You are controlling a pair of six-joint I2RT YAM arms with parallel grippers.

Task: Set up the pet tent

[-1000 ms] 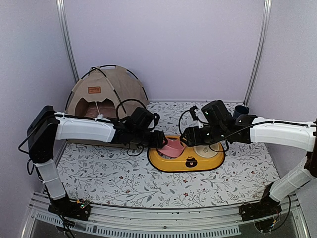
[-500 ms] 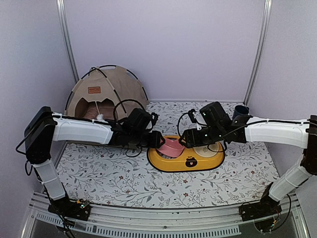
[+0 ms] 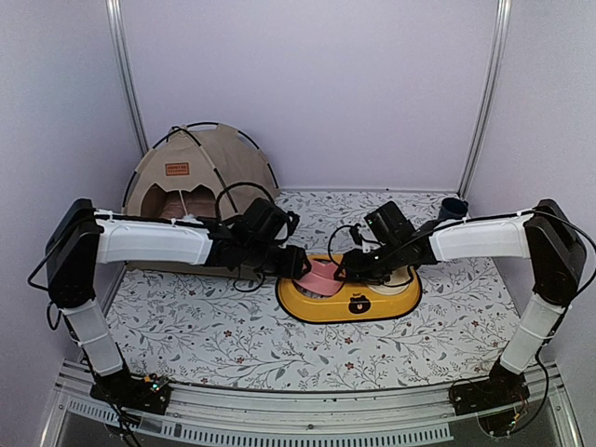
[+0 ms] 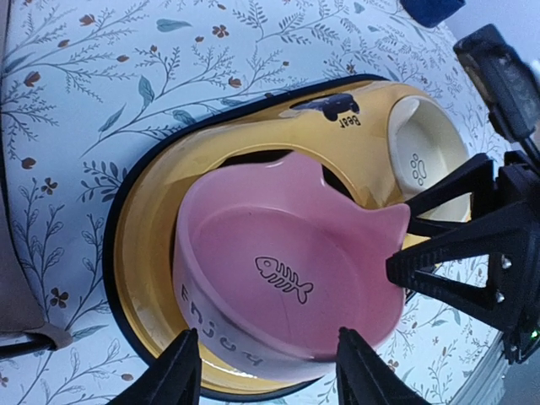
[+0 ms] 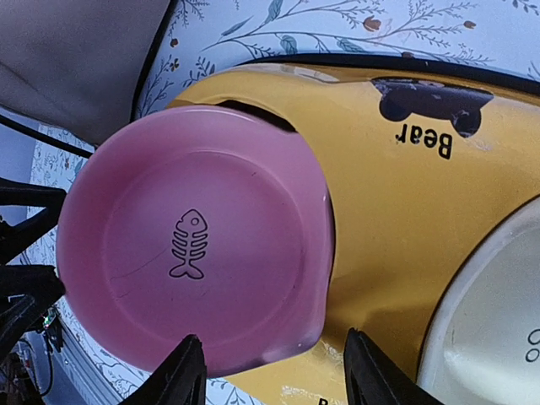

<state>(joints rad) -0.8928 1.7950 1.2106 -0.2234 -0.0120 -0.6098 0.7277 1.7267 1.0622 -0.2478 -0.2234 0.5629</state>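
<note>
Pet tent (image 3: 200, 168): stands upright at the far-left corner of the table (image 3: 214, 326), close to the back wall. Black poles cross over the dome and the arched doorway faces the arms. It is well apart from both grippers.
Left gripper (image 4: 266, 346): released, fingers spread either side of the pink bowl's (image 4: 287, 270) near wall. No clamp visible.
Right gripper (image 5: 274, 346): also spread, at the bowl's opposite rim; cannot tell if it touches.
Pink bowl: tilted, one edge down in the left hole of the yellow stand (image 3: 349, 305), the other raised — not seated.
White bowl (image 4: 430, 160): seated in the right hole.
Reading: the arms flank the bowl from opposite sides, likely to level it into its hole. The tent looks erected — this seems a furnishing step.
</note>
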